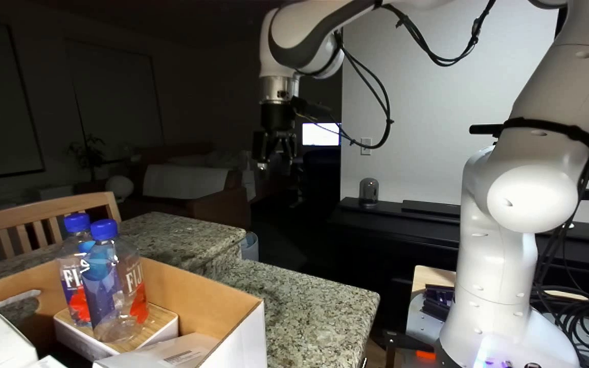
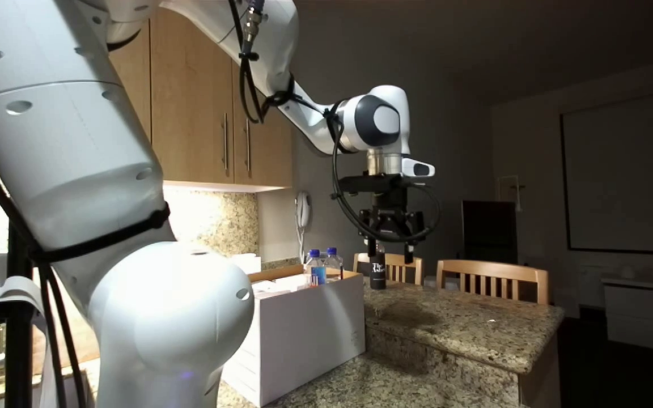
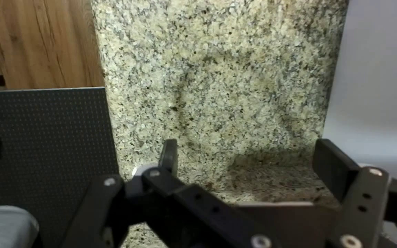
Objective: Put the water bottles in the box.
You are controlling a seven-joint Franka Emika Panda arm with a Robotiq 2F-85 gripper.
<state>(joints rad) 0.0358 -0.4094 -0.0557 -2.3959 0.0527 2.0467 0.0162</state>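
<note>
Two bottles (image 1: 114,289) stand inside the box (image 1: 235,301). I've got my gripper (image 2: 390,251) above the counter (image 3: 219,103), jaws spread wide apart.

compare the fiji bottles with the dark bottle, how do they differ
Colour: the Fiji bottles are clear and blue-capped; the dark bottle looks mostly black. Place: the Fiji bottles stand in the box; the dark bottle stands outside it, on the counter. All three stand upright and carry white lettering.
</note>
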